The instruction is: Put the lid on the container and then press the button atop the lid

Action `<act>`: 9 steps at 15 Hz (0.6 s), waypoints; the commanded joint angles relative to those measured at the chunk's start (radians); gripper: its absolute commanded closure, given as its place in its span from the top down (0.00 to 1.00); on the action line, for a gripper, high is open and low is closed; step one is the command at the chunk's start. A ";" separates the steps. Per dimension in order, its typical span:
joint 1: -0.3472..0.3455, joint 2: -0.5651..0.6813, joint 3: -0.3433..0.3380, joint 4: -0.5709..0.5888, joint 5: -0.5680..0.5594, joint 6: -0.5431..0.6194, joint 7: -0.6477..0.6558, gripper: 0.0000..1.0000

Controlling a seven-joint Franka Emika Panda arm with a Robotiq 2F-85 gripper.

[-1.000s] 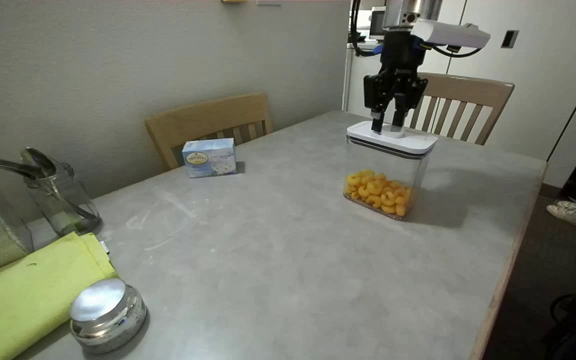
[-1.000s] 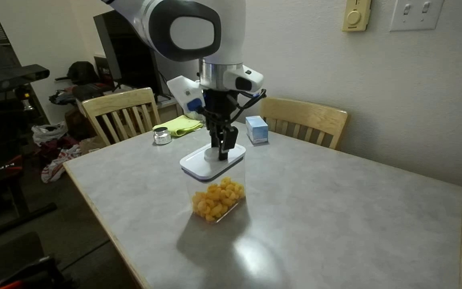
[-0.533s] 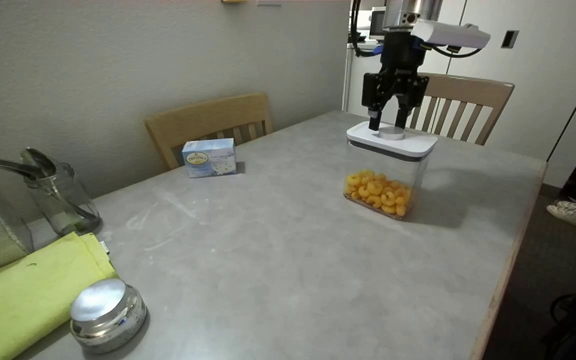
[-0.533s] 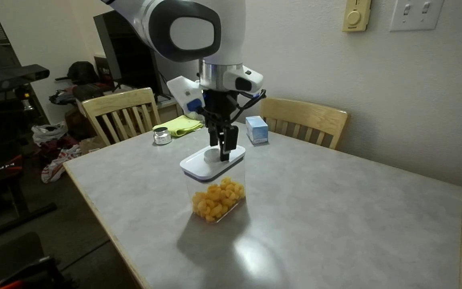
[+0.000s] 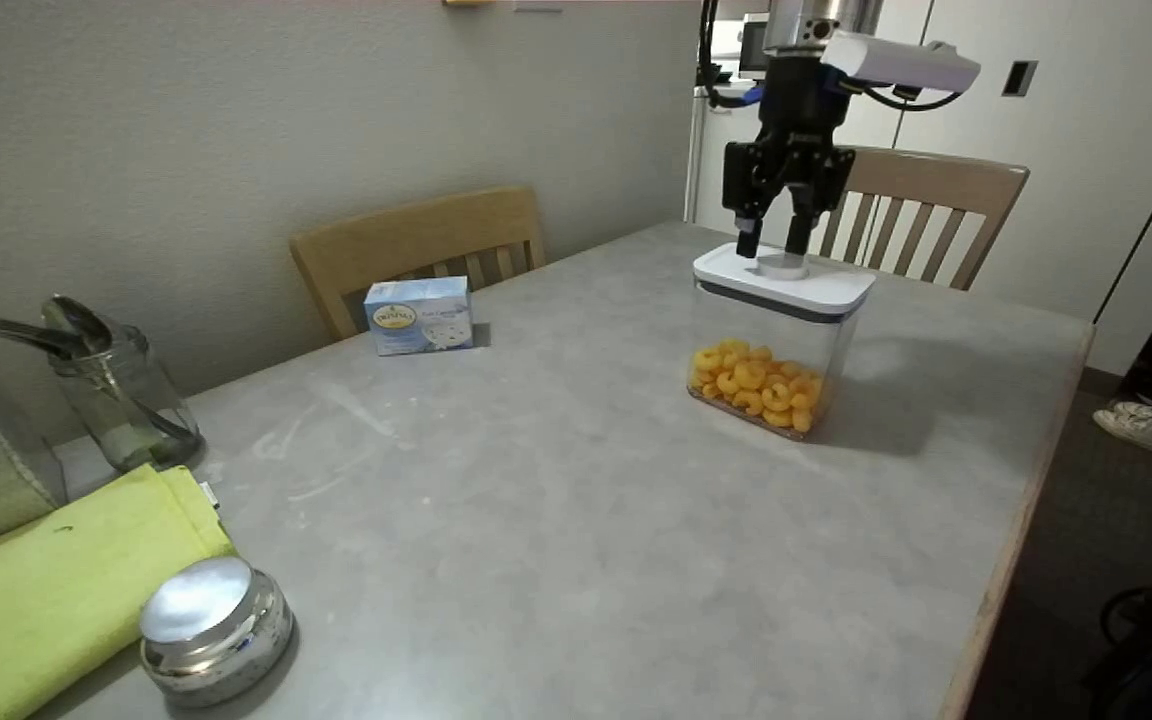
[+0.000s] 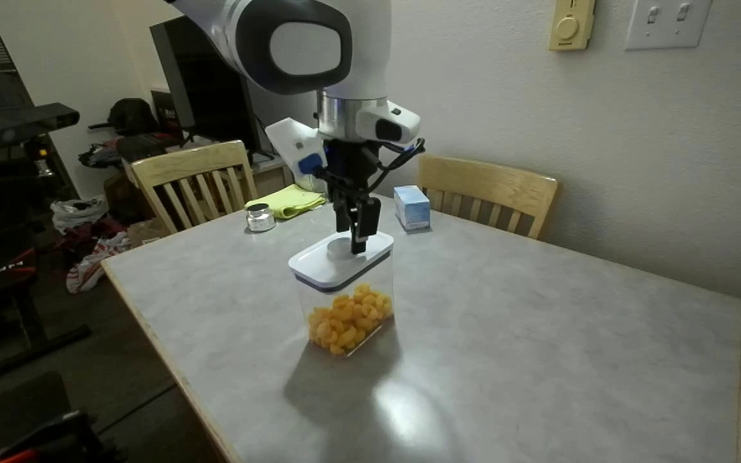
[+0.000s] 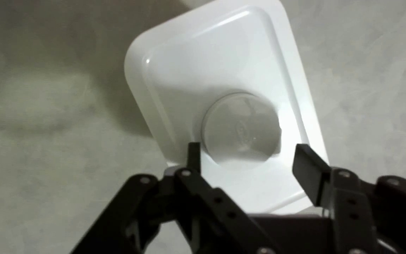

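"Wrist view: state the condition of the gripper [image 7: 248, 158]."

"Jaws parted. One of the fingers [image 7: 194, 155] stands left of the round white button [image 7: 241, 130], the other right of it. In both exterior views the gripper points downward over the lid [image 7: 210, 77]. Height of the fingertips above the lid cannot be read with certainty from these angles."

"State the position of the lid."

"Lying flat across the mouth of the clear container [image 5: 756, 325], with the button raised near the lid's middle. In both exterior views a dark band [image 5: 776, 303] runs just beneath the white edge."

"State the contents of the container."

"Yellow-orange curled pieces [image 5: 758, 385], heaped in the lower part and visible through the walls. The container stands upright on the grey table [image 5: 556, 560]."

"List the other vessels."

"In an exterior view, at far left, a glass jar [image 5: 116, 430] holds metal utensils [image 5: 78, 322] that lean on its rim. At near left stands a round shiny metal vessel [image 5: 216, 640]; its wall hides the contents. A folded yellow-green cloth [image 5: 76, 590] lies just beside it. Between the glass jar and the container, close to the far edge of the table, stands a light blue tea box [image 5: 419, 316], contents hidden."
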 commanded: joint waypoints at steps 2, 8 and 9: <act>-0.011 -0.033 0.010 -0.027 0.017 0.007 -0.032 0.33; -0.009 -0.049 0.008 -0.029 0.013 0.010 -0.031 0.00; -0.009 -0.052 0.008 -0.029 0.014 0.010 -0.030 0.00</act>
